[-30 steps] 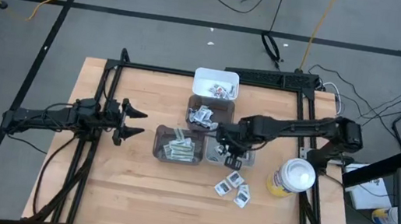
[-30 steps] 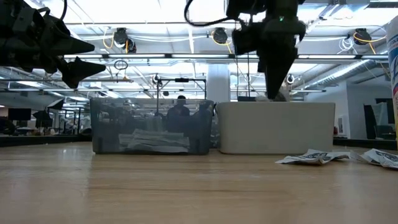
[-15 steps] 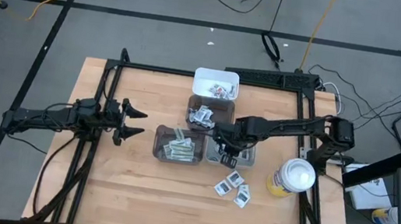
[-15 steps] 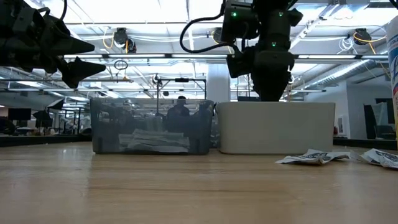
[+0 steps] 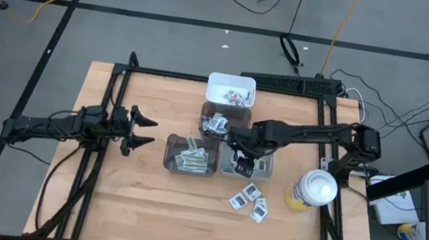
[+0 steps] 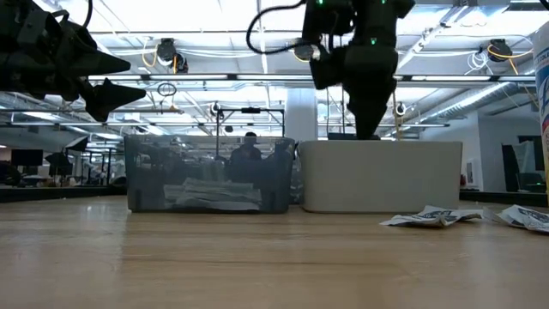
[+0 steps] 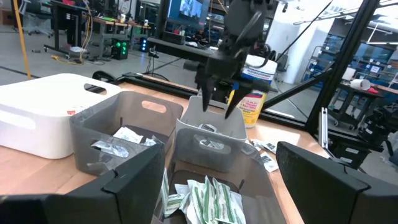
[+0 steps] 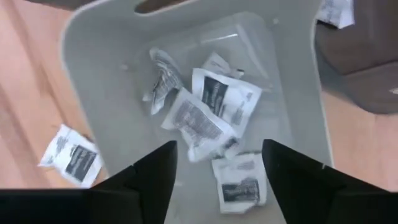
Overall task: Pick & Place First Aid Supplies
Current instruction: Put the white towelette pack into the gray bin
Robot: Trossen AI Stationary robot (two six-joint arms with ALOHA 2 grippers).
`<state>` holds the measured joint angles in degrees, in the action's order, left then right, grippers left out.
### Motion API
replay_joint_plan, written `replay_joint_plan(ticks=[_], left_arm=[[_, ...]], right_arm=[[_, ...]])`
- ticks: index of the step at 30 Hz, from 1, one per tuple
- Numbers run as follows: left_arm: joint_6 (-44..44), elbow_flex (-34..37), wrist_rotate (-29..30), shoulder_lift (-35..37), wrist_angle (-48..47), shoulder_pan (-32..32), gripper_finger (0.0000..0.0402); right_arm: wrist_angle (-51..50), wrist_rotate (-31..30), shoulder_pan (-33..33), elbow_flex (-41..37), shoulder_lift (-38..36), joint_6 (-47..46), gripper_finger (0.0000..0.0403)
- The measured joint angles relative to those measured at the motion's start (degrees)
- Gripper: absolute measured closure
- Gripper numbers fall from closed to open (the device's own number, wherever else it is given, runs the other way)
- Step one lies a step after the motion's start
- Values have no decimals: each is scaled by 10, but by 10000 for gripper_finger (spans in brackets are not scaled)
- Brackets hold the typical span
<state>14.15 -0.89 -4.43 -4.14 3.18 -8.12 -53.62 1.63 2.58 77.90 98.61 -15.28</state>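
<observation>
1. Overhead, the right tool (image 5: 242, 163) hangs over the light grey bin (image 5: 244, 173) mid-table, nothing visibly in it. Loose sachets (image 5: 249, 199) lie on the table toward the near edge, beside the yellow canister (image 5: 310, 192); reaching for them could, I judge, clip the bin's rim or the canister. The left tool (image 5: 142, 130) waits toward the left edge, fingers spread, empty.
2. From table height, the right tool (image 6: 367, 130) sits just above the bin (image 6: 381, 176); the clear bin (image 6: 208, 174) stands alongside.
3. The left wrist view shows the right tool (image 7: 215, 107) with jaws parted over the bin.
4. The right wrist view shows open, empty fingers (image 8: 155, 173) above sachets in the bin (image 8: 211, 118); one sachet (image 8: 69, 155) lies outside on the table.
</observation>
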Motion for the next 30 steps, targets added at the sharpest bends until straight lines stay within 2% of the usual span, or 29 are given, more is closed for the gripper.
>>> replay_joint_plan(ticks=[7,17,22,30], left_arm=[[0,0,0,0,0,0,91],[0,0,0,0,0,0,91],[0,0,0,0,0,0,91],[0,0,0,0,0,0,91]], right_arm=[[-38,0,-40,41,-5,-20,170],[-34,-5,-182,44,-5,-35,179],[-34,-29,-244,44,-5,-37,179],[36,-33,-272,25,34,-36,186]])
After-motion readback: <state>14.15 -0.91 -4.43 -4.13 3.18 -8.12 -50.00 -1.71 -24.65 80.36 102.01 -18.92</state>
